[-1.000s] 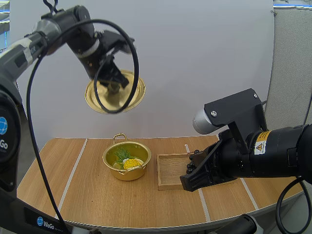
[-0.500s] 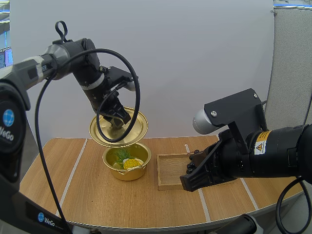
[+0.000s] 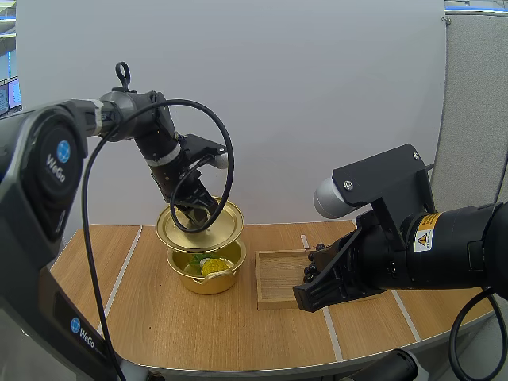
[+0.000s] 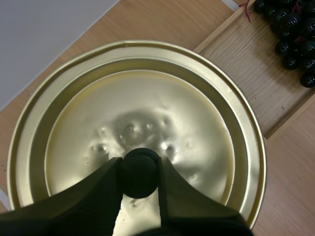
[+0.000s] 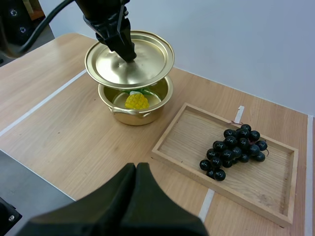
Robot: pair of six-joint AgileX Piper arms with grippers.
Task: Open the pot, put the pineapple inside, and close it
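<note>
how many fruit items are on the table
2. A small yellow pineapple lies in the round gold metal pot, partly under the gold lid pinched by the left gripper. A bunch of dark grapes lies in the shallow wooden tray. The lid may hide more.

Brand, left arm (image 3: pixel 48 159): "WeGo" in white letters, running along the dark casing beside a round blue logo (image 3: pixel 63 151); at about 9 o'clock in the high view.
Brand, repeated: a second blue logo mark (image 3: pixel 75 324) lower on the same arm, at about 7 o'clock. The white lettering beside it looks like the same "WeGo".
Sign, right arm (image 3: pixel 460 246): a yellow and white warning sticker (image 3: pixel 425 231) with a black triangle symbol, at about 3 o'clock. Its small print is too fine to read.
</note>
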